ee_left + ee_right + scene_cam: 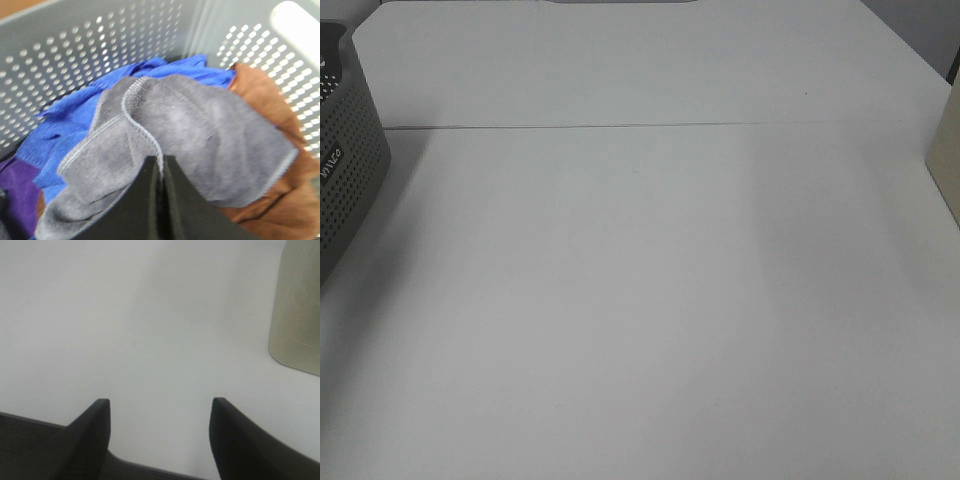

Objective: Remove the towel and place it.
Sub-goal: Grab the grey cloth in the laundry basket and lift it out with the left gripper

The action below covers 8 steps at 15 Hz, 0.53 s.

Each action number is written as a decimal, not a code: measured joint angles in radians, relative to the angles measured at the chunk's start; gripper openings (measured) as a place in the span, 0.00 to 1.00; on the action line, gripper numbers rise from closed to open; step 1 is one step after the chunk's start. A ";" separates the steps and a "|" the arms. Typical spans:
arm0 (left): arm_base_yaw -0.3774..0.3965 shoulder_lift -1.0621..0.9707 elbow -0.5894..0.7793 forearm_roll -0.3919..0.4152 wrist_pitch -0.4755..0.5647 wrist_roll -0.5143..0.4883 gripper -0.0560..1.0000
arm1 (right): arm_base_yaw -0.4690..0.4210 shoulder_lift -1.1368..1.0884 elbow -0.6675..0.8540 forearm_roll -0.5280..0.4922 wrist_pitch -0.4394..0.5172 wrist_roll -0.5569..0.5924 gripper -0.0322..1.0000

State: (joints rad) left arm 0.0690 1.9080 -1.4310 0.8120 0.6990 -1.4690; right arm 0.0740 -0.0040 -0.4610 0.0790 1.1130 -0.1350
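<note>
Left gripper [161, 162]: two matte black fingers [137, 210], narrow wedge shapes.
Right gripper [160, 401]: two matte black fingers [90, 440], smooth, rounded tips.

A white desk [650, 300] carries a grey perforated basket [345, 170] at its left edge. Inside the basket, a blue cloth [65, 125], a brown cloth [270, 105] and a purple cloth [17, 185] lie bunched together. A beige object [948, 150], perhaps a container, stands at the right edge.

illegible black label [329, 161] on basket [358, 130]
</note>
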 joint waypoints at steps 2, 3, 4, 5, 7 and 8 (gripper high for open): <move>0.000 -0.043 0.000 0.019 -0.051 0.000 0.05 | 0.000 0.000 0.000 0.000 0.000 0.000 0.59; 0.000 -0.068 0.000 0.030 -0.078 0.002 0.05 | 0.000 0.000 0.000 0.000 0.000 0.000 0.59; 0.000 -0.091 0.000 0.044 -0.106 0.002 0.05 | 0.000 0.000 0.000 0.000 0.000 0.000 0.59; 0.000 -0.115 0.000 0.063 -0.135 0.002 0.05 | 0.000 0.000 0.000 0.000 0.000 0.000 0.59; 0.000 -0.164 0.000 0.126 -0.202 0.046 0.05 | 0.000 0.000 0.000 0.000 0.000 0.000 0.59; 0.000 -0.189 0.000 0.151 -0.243 0.093 0.05 | 0.000 0.000 0.000 0.000 0.000 0.000 0.59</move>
State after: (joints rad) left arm 0.0690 1.7190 -1.4310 0.9630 0.4560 -1.3760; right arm 0.0740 -0.0040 -0.4610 0.0790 1.1130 -0.1350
